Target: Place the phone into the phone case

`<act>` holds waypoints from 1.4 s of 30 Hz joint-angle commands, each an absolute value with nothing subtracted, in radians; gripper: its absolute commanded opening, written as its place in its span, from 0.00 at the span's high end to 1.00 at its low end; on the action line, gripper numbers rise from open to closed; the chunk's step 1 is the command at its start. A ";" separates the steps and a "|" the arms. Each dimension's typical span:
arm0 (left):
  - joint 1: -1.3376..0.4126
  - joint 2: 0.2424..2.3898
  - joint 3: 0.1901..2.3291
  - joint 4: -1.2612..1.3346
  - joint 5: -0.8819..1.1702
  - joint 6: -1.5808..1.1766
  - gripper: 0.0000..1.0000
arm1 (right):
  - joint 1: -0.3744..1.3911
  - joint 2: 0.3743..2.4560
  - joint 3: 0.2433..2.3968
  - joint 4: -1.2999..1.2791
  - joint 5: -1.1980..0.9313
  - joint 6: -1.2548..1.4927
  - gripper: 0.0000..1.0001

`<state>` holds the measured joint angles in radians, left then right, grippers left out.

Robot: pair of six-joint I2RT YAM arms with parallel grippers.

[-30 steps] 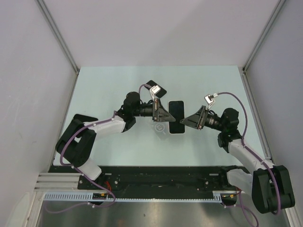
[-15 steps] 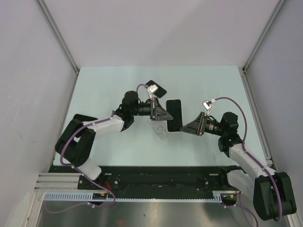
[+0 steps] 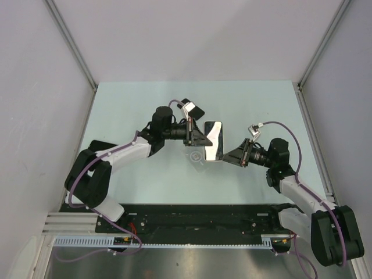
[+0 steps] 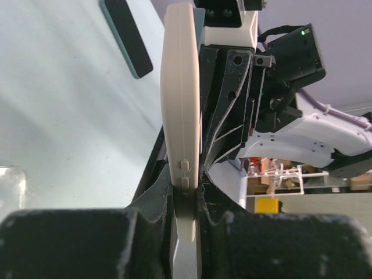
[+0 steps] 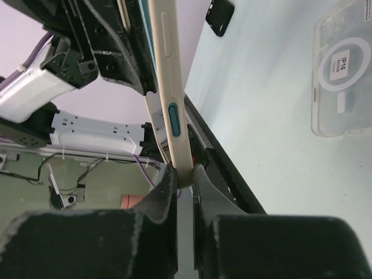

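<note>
The phone [image 3: 214, 139] is held off the table between both grippers, tilted so its screen catches the light. My left gripper [image 3: 202, 139] is shut on its left long edge; in the left wrist view the beige phone edge [image 4: 181, 104] with two side buttons runs up out of the gripper [image 4: 185, 189]. My right gripper [image 3: 225, 155] is shut on the phone's near right corner, and in the right wrist view the phone [image 5: 168, 87] stands pinched in the gripper [image 5: 185, 174]. The clear phone case [image 5: 343, 64] lies flat on the table just below and left of the phone [image 3: 197, 157].
A dark rectangular object [image 5: 220, 16] lies on the table behind the left gripper, partly hidden in the top view [image 3: 185, 104]. Pale walls close in the table [image 3: 133, 110] on the left, back and right.
The right gripper opened, shifted slightly toward the phone's near corner and shut on it. The left gripper, holding on throughout, carried the phone a little farther back and tilted it.
</note>
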<state>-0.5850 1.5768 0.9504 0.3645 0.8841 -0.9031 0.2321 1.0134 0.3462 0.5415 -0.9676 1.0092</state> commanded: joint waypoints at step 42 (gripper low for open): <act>-0.611 1.500 0.956 0.144 1.209 -0.618 1.00 | 0.238 1.058 0.511 0.687 -0.931 0.980 0.49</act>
